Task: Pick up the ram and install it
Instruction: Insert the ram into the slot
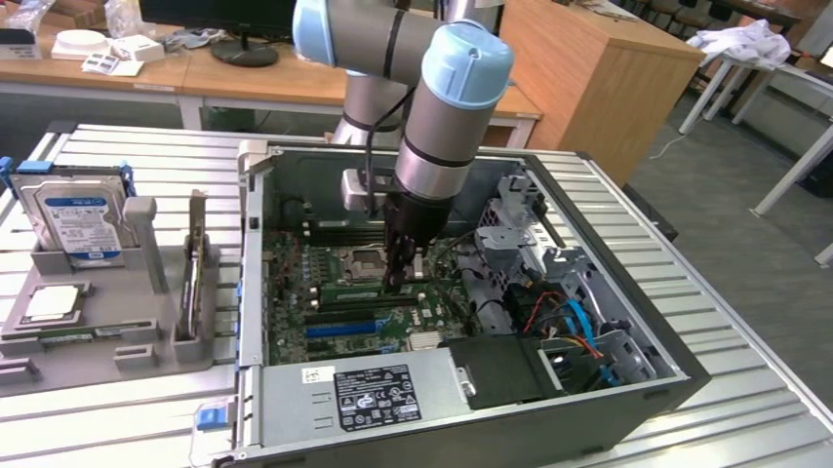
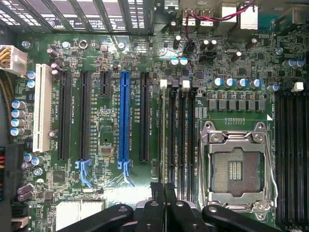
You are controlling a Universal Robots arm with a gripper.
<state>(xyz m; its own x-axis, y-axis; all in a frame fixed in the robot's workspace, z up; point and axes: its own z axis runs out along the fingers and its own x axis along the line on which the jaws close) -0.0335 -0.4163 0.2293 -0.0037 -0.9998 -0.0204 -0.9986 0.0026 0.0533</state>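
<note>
A robot arm reaches into an open computer case [image 1: 252,292] lying on its side on a slatted metal bench [image 1: 117,146]. Its hand [image 1: 404,271] is clamped on the ram [image 1: 369,291], a thin green stick held on edge, low over the motherboard [image 2: 111,63] beside the empty processor socket [image 2: 236,169]. The stick runs parallel to the long black memory slots [image 2: 181,135], apparently so it can seat straight between their white end clips [image 2: 186,83]. A hard drive [image 1: 81,219] stands in a grey rack [image 1: 143,336] near the bench's edge on the exterior view's left.

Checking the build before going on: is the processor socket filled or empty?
Empty: in the wrist view the processor socket shows bare contacts inside its metal frame.
</note>
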